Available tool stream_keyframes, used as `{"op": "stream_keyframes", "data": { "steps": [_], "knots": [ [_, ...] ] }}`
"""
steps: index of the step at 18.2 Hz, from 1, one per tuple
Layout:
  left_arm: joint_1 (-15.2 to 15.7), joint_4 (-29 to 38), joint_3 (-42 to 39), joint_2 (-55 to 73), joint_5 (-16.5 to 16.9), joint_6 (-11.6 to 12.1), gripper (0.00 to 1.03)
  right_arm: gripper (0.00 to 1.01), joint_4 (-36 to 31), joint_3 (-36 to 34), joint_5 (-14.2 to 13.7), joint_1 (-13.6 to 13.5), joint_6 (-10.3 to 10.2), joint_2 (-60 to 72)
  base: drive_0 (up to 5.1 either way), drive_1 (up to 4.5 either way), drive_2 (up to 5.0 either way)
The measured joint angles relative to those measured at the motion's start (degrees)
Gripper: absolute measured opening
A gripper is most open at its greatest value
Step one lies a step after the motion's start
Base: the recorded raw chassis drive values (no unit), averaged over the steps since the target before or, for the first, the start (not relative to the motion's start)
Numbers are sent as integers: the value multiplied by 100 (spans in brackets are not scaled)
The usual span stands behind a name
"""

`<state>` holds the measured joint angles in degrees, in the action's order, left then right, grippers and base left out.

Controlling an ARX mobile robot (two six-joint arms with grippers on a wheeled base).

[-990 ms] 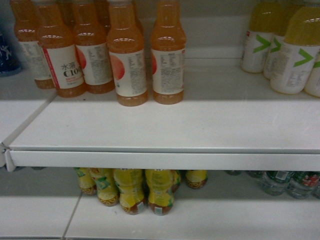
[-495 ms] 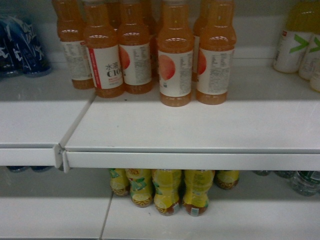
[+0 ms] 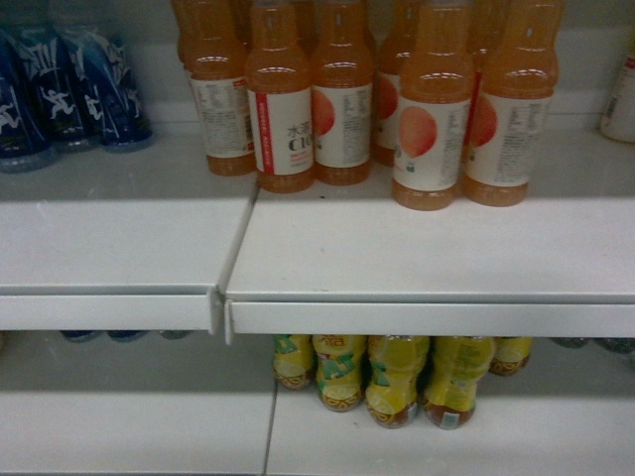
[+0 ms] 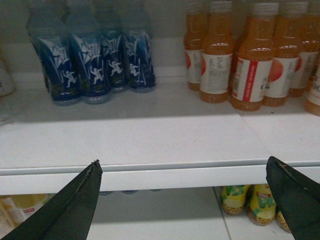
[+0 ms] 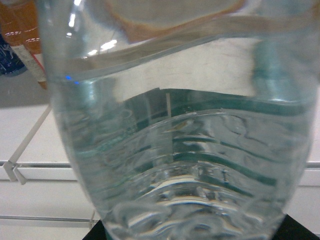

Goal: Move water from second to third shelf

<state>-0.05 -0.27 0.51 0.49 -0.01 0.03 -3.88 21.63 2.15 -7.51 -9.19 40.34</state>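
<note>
The clear ribbed plastic water bottle filled the right wrist view, seemingly clamped in the right gripper, whose dark base showed at six o'clock; presumably held close for carrying. The left gripper stood spread and empty before the white shelf edge. Orange juice bottles stood at twelve o'clock in the head view.

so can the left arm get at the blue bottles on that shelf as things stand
Probably yes. In the left wrist view the left gripper is open and empty, facing the shelf; the blue bottles stand back left with bare shelf before them. The orange bottles stand well right.
</note>
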Motion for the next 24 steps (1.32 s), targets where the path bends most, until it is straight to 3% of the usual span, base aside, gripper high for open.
{"op": "stream_keyframes", "data": {
  "steps": [24],
  "knots": [
    [0,9,0,0,-7,0,98,39,4,0,13,-4,-4,-2,-479,239,239]
  ]
}}
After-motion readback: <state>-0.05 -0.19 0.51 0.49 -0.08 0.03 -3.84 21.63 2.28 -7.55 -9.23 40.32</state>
